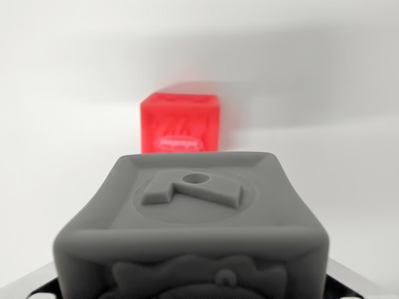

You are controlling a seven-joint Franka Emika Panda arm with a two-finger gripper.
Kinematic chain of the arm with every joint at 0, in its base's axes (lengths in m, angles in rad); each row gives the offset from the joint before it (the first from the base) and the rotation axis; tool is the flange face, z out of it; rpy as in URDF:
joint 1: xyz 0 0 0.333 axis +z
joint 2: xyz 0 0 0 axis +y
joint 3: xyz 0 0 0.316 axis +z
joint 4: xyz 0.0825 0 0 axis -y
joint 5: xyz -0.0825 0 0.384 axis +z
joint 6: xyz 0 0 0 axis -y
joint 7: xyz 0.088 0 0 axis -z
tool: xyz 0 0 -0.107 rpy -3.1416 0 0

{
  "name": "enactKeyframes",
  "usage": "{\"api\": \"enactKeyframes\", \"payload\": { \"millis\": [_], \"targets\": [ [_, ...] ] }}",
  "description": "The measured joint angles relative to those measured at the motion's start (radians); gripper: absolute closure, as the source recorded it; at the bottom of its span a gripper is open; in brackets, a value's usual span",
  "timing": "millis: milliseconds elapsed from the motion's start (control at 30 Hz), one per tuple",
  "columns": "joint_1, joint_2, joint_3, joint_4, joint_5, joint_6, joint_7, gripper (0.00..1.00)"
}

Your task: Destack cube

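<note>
From my wrist camera I see a grey cube very close to the lens, and it fills most of the lower half of the picture. Its top face is turned toward me and has a raised border, and inside the border there is a round sunken field with a raised shape in relief and a small round hole near the middle. On the front face, at the bottom edge of the picture, I can see some more relief, a wavy figure, but it is cut off and I cannot say what it shows. Behind the grey cube, further from the camera and a little to the wrist view's left of the centre, stands a red cube. It is upright on the white surface, it is somewhat blurred, and its front face carries embossed marks which I cannot read. The two cubes appear apart from each other, the red one behind the grey one, and neither lies on top of the other as far as I can see. At the two lower corners of the picture there are dark and shiny parts, on the left and on the right, which may belong to the gripper, but the fingertips themselves are not visible, so I cannot tell whether the jaws are spread or are pinching the grey cube. The background is a plain white surface with soft shadow.
</note>
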Motion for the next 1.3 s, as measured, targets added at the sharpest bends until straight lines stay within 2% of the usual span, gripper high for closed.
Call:
{"api": "enactKeyframes", "payload": {
  "millis": [1300],
  "targets": [
    [-0.104, -0.056, 0.0, -0.123, 0.0, 0.068, -0.179, 1.0]
  ]
}}
